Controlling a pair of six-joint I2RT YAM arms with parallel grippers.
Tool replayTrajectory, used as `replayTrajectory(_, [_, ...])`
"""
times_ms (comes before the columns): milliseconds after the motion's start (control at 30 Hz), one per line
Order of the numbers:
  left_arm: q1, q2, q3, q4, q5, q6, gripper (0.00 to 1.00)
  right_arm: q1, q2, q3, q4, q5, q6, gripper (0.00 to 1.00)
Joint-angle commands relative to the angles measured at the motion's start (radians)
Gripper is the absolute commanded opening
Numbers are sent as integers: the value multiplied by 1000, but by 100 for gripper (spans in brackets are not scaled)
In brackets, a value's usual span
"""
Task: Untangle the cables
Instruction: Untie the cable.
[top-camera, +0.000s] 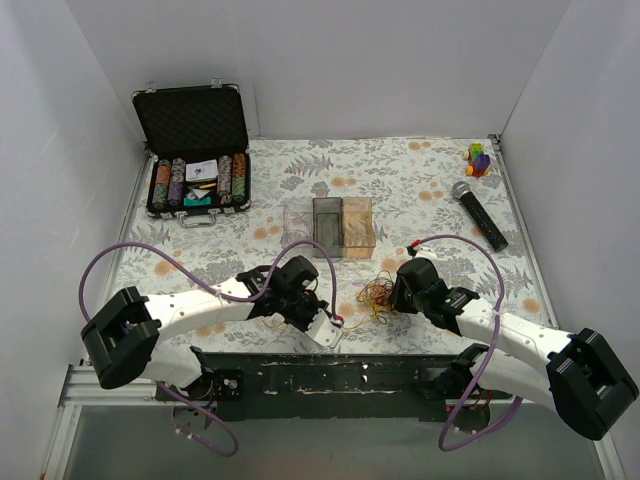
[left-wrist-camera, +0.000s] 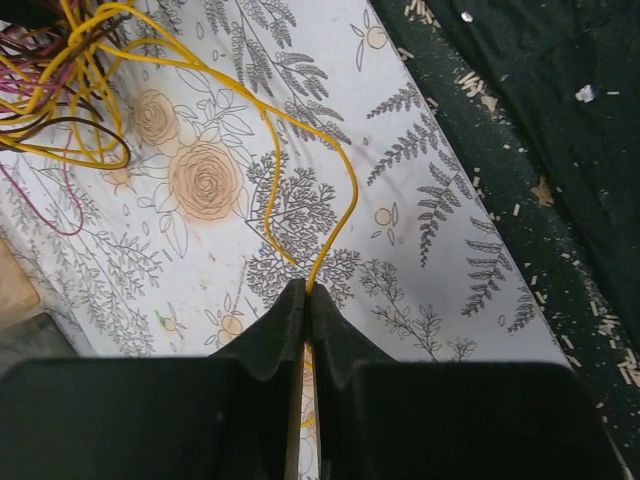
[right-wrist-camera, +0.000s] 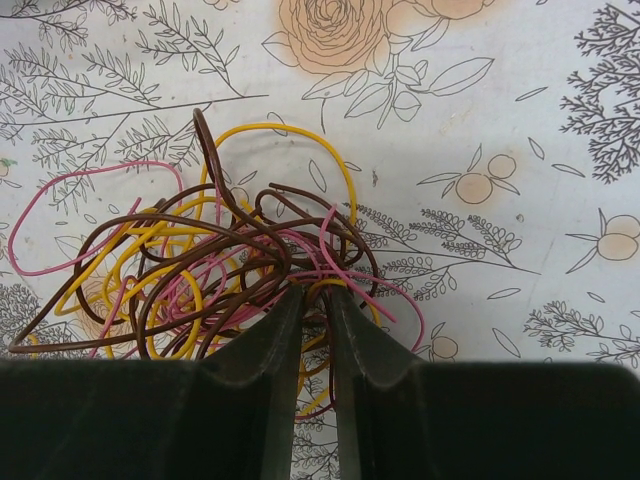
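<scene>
The cables (top-camera: 377, 295) are a small tangle of thin yellow, pink and brown wires lying near the table's front edge, between the two arms. My left gripper (top-camera: 335, 325) is just left of the tangle. In the left wrist view the left gripper (left-wrist-camera: 307, 290) is shut on one yellow wire (left-wrist-camera: 345, 190), which loops back to the cables (left-wrist-camera: 60, 90) at the upper left. In the right wrist view my right gripper (right-wrist-camera: 315, 292) is closed on the near side of the cables (right-wrist-camera: 210, 265), with yellow and brown strands pinched between its fingers.
An open black case of poker chips (top-camera: 197, 180) stands at the back left. Small clear and brown boxes (top-camera: 330, 228) sit mid-table behind the tangle. A microphone (top-camera: 478, 213) and a colourful toy (top-camera: 479, 158) lie at the back right. The dark front table edge (left-wrist-camera: 520, 150) runs beside the left gripper.
</scene>
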Motion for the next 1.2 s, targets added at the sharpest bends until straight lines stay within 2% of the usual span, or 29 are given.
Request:
replayTrajectory(0, [-3,-16,43,61,-8,-44,0,-4,-2,13,4,-16,3,24])
replayTrajectory(133, [-3,-68,127,29,-22,-119,0,-4,4,10,7,-19,-2,24])
replayTrajectory(333, [-3,-197,346,21,-41,-292,0,-4,46,-12,32,-27,-5,23])
replayTrajectory(533, [-3,-283,552,18,-102,-346,0,-2,84,-48,82,-42,3,23])
replayTrajectory(700, [-3,-286,670,55,-168,-366,0,-1,110,-67,102,-44,9,23])
replayTrajectory(1033, [-3,-152,978,193,-197,-291,0,13,95,-74,90,-31,23,23])
replayTrajectory(1167, [-3,-115,974,268,-217,-196,0,16,84,-73,85,-33,26,23])
